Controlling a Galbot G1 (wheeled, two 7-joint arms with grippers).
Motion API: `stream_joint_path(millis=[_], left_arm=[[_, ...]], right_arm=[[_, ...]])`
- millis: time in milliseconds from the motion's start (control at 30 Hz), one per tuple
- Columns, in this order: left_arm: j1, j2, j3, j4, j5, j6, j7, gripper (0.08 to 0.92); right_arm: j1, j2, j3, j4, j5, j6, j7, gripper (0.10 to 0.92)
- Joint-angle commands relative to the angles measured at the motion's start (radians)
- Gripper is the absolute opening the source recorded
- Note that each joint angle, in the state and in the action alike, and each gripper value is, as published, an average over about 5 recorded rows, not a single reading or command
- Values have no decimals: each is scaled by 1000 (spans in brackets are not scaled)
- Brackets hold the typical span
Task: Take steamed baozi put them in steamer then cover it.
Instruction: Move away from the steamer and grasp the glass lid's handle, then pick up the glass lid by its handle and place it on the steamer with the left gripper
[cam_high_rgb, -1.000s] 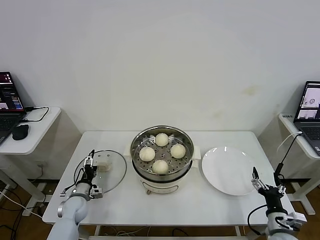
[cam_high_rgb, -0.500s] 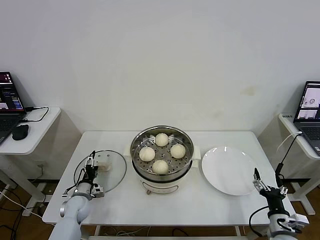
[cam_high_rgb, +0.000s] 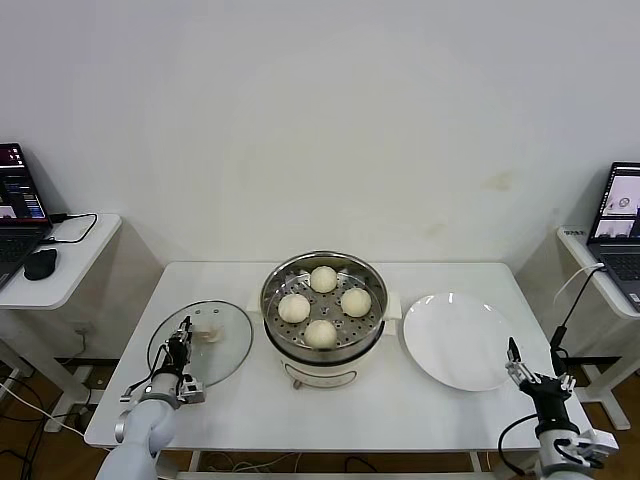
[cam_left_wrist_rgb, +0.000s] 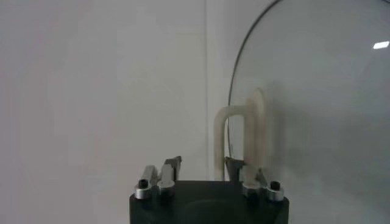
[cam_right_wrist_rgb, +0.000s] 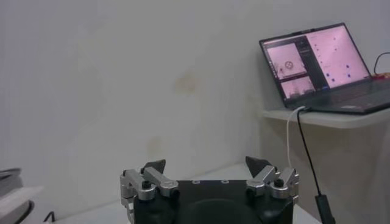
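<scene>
Four buns (cam_high_rgb: 321, 304) seated in open steamer (cam_high_rgb: 323, 320) at counter (cam_high_rgb: 400, 400) centre. Glass lid (cam_high_rgb: 203, 343) flat at 9 o'clock of steamer, handle (cam_left_wrist_rgb: 239, 141) up, bar's long axis roughly left-to-right, toward 3 o'clock. Left claw (cam_high_rgb: 182, 345) over lid's middle, jaws part-closed, handle between them; firm contact cannot be told. Right claw (cam_high_rgb: 532, 373) wide, parked at counter's 4 o'clock corner, beside white plate (cam_high_rgb: 458, 340).
</scene>
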Motion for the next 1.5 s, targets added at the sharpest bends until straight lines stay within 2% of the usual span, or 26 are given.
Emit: stream_joint_path(millis=[33,133,233,433,700,933,1100,1167,1333,1500], left_arm=[[10,8,-1,-26,-6,0,4,267],[18,11,-4,-45,-13,0,0,182],[39,12,-11,-93,-18,4,1,137],[110,5,-39,-273,-29,49,25,134],[200,-33,-78,-548,-51,208,113,134],[231,10,-123,-614,-97,230,151,134],[225,41,-119,-661,-65,355,141,134],[218,42,-104,-706,-45,422,171,134],[182,-5,-43,-840,64,550,341,134],[160,-77,44,-892,139,566,383,134]], right_arm=[[-2,1,-1,4,0,-1,0,823],[-3,0,0,7,1,-1,0,823],[-4,0,1,12,2,-2,0,823],[9,-2,-2,22,3,-11,2,823],[32,3,-3,42,9,-23,5,823],[28,4,-4,52,14,-22,3,823],[31,6,-3,51,14,-22,4,823],[34,8,-3,50,14,-24,4,823],[44,12,-3,40,5,-25,4,823],[51,16,-1,33,-3,-23,4,823]])
